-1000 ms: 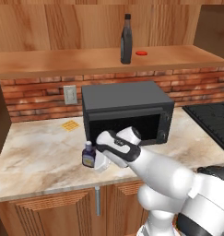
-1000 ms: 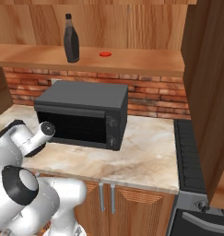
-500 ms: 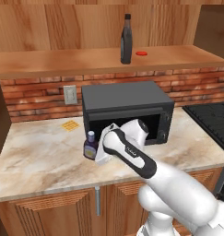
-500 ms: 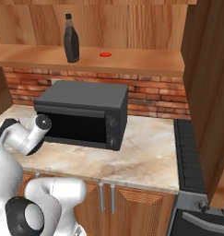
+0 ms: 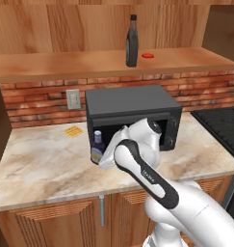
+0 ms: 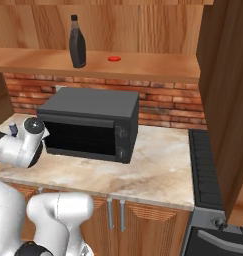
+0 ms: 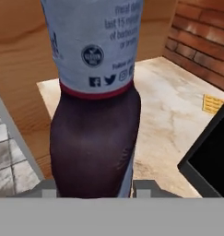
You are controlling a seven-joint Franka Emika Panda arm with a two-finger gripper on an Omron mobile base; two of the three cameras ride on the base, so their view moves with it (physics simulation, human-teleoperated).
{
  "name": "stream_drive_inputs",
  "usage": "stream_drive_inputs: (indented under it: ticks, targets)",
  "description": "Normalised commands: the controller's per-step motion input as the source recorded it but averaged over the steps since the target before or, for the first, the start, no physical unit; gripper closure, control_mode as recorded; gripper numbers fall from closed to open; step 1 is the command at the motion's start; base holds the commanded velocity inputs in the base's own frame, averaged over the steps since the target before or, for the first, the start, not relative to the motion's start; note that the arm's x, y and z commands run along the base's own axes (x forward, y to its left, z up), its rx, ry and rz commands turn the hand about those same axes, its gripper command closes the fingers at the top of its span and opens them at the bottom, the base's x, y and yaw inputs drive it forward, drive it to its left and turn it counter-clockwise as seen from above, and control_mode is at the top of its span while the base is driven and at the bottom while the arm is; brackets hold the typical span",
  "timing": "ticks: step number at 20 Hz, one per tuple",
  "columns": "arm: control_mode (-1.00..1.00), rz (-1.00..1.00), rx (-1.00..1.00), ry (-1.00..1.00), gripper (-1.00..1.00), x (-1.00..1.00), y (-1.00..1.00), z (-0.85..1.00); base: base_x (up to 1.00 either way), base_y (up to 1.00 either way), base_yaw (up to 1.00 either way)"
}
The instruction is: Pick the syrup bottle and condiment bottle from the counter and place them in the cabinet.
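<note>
The syrup bottle (image 5: 132, 41) (image 6: 77, 42), tall and dark with a black cap, stands upright on the cabinet's long shelf board (image 5: 65, 65) (image 6: 153, 65). My gripper (image 5: 102, 157) is shut on the condiment bottle (image 5: 97, 146), a small dark bottle with a bluish cap, and holds it above the counter in front of the microwave's left end. In the right base view just its cap (image 6: 13, 129) peeks past my wrist. The hand view has the condiment bottle (image 7: 92, 115) close up between my gripper (image 7: 92, 190) fingers, dark body and pale printed label.
A black microwave (image 5: 133, 111) (image 6: 93, 122) sits on the marble counter (image 5: 36, 164) right behind my hand. A small red disc (image 5: 147, 55) (image 6: 113, 58) lies on the shelf beside the syrup bottle. A yellow pad (image 5: 73, 130) lies near the wall outlet (image 5: 73, 99). A stovetop (image 5: 222, 125) borders the right.
My arm has risen and carried the condiment bottle up off the counter and slightly toward the microwave. The syrup bottle on the shelf has not moved.
</note>
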Motion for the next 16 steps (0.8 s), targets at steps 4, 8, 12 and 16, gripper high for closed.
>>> stream_drive_inputs:
  ticks: [4, 8, 12, 16]
  targets:
    - [-1.0, -0.14, 0.0, 0.12, 1.0, -0.4, -0.23, 0.41, 0.0, 0.0, 0.0]
    - [-1.0, -0.12, 0.0, 0.1, 1.0, -0.41, -0.25, 0.43, 0.0, 0.0, 0.0]
    - [-1.0, -0.11, 0.0, 0.06, 1.0, -0.37, -0.33, 0.51, 0.0, 0.0, 0.0]
    - [-1.0, -0.11, 0.0, 0.05, 1.0, -0.27, -0.38, 0.52, 0.0, 0.0, 0.0]
